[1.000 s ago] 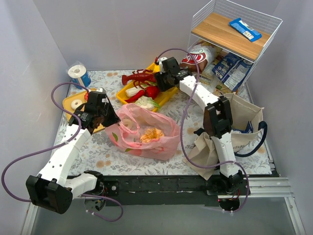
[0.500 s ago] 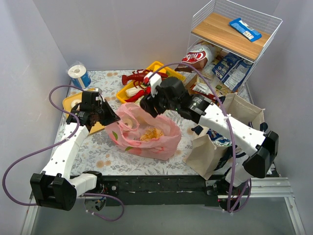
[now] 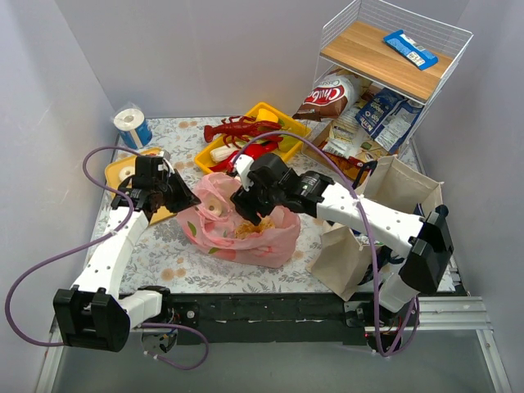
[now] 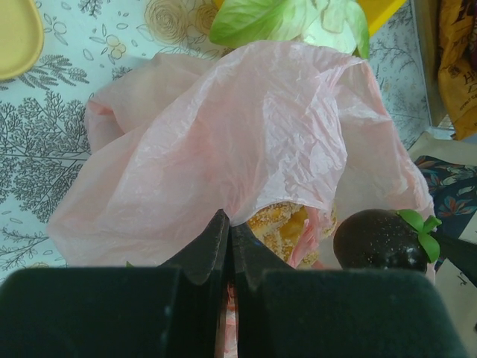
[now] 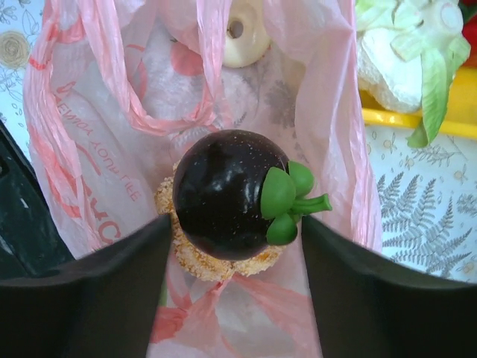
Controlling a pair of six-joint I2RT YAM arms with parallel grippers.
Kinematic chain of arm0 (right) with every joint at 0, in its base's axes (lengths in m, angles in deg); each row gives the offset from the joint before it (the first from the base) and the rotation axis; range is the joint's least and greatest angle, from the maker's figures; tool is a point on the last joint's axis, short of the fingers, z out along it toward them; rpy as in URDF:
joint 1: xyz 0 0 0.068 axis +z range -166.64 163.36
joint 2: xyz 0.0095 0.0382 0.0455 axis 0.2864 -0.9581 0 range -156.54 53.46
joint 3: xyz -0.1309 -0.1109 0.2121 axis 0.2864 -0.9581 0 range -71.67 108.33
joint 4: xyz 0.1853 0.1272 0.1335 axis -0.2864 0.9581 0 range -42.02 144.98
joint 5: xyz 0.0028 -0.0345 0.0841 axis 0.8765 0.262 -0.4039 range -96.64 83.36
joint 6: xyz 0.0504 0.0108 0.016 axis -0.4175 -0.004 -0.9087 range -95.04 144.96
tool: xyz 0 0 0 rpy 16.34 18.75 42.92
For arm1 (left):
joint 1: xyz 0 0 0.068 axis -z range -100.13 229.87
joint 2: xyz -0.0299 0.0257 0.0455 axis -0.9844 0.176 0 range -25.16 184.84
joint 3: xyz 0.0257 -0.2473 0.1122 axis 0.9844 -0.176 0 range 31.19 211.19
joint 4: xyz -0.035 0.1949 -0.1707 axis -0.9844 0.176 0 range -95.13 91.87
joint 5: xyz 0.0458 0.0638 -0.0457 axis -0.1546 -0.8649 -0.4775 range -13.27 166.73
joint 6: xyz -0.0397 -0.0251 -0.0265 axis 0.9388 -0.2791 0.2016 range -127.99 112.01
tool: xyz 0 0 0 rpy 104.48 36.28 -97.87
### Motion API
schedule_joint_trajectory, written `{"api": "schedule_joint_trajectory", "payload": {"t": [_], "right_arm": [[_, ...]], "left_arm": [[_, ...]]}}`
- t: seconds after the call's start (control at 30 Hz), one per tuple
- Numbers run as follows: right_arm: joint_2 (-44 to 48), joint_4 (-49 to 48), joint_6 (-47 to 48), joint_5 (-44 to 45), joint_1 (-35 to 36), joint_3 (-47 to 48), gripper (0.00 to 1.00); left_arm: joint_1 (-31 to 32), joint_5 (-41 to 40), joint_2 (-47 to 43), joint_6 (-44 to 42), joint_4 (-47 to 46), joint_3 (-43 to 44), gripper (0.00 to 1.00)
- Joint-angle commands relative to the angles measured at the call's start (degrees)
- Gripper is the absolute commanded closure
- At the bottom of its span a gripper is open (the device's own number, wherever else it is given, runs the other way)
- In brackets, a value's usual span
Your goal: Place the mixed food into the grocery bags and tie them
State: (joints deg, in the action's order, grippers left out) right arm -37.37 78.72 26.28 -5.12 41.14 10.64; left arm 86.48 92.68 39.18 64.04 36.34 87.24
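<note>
Left pincer clamps the pink bag rim; right pincer stands open around a dark toy fruit inside.

A pink bag lay open in the middle, orange food inside. The left gripper, closed, met its left rim; the right gripper hung over its mouth. A beige tote stood to the right. Behind were a yellow tray and a red lobster, with a paper roll far left.
</note>
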Motion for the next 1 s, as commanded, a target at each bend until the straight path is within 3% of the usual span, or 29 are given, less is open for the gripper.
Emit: {"api": "schedule_joint_trajectory", "payload": {"t": [0.0, 0.1, 0.27, 0.37, 0.67, 0.83, 0.97], "right_arm": [[-0.4, -0.86, 2.54, -0.47, 0.23, 5.41, 0.15], [-1.1, -2.08, 3.69, 2.51, -0.82, 6.82, 0.12], [-4.18, -6.38, 2.55, -3.62, -6.96, 10.24, 0.12], [-6.9, -8.06, -0.51, -3.89, -10.3, 13.14, 0.13], [-27.54, -3.5, -4.49, 4.18, -16.12, 33.43, 0.23], [-38.89, -1.3, -8.61, 4.72, -18.66, 43.8, 0.19], [-42.23, -4.28, -10.02, 4.19, -20.34, 43.12, 0.16]], "left_arm": [[-0.63, 0.76, -1.93, 0.3, -1.39, -2.17, 1.0], [-0.64, -1.0, -2.72, 1.7, -1.31, -3.32, 1.0], [-0.72, -2.32, -4.13, 3.29, -1.14, -5.16, 1.0], [-0.72, -7.32, -6.15, 5.31, 1.5, -4.64, 1.0], [-0.81, -18.48, -15.89, 13.3, 5.19, -7.45, 1.0], [-0.81, -24.29, -19.77, 15.16, 9.93, -6.39, 1.0], [-0.81, -24.12, -21.79, 15.86, 10.56, -7.1, 1.0]]}}
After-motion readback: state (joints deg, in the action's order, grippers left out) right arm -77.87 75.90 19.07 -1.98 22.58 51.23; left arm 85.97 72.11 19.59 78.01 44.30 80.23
